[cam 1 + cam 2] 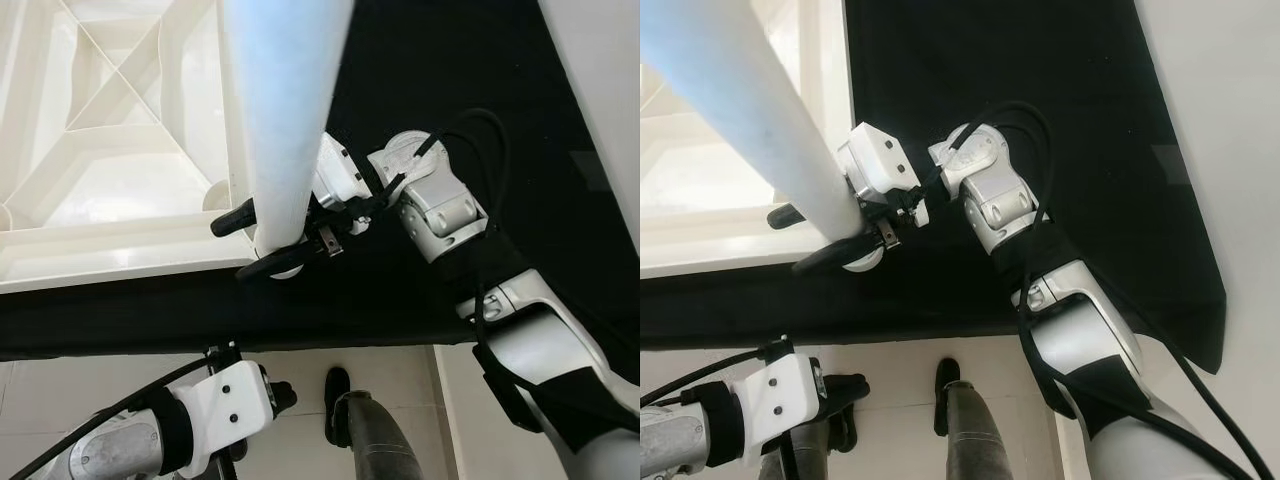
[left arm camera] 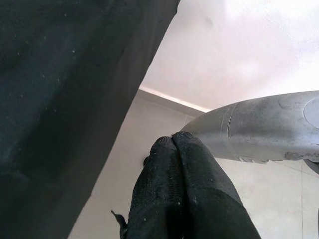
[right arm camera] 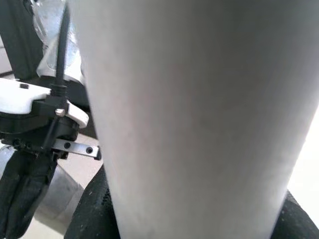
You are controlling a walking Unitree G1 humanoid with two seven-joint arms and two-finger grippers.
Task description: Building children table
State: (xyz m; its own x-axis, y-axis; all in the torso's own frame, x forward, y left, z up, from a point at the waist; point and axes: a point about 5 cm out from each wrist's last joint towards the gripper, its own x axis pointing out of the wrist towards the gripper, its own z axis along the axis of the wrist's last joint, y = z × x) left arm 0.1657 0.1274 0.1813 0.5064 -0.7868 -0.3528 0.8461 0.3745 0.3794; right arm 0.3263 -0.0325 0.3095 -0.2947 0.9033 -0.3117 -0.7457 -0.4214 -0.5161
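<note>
A white ribbed tabletop (image 1: 110,120) lies upside down on a black mat (image 1: 440,80). A long white table leg (image 1: 285,110) stands upright at the tabletop's near right corner and rises toward the camera. My right gripper (image 1: 255,245) is shut on the table leg near its base, one black finger on each side. The leg's pale surface (image 3: 194,114) shows close up in the right wrist view. My left gripper (image 2: 174,149) hangs low at the bottom left, over the pale floor, with its black fingers pressed together and nothing between them.
The black mat's near edge (image 1: 200,335) runs across the view, with light tiled floor (image 1: 80,390) below it. A white wall or panel (image 1: 600,90) borders the mat on the right. A person's dark foot (image 1: 338,400) and grey leg show at the bottom centre.
</note>
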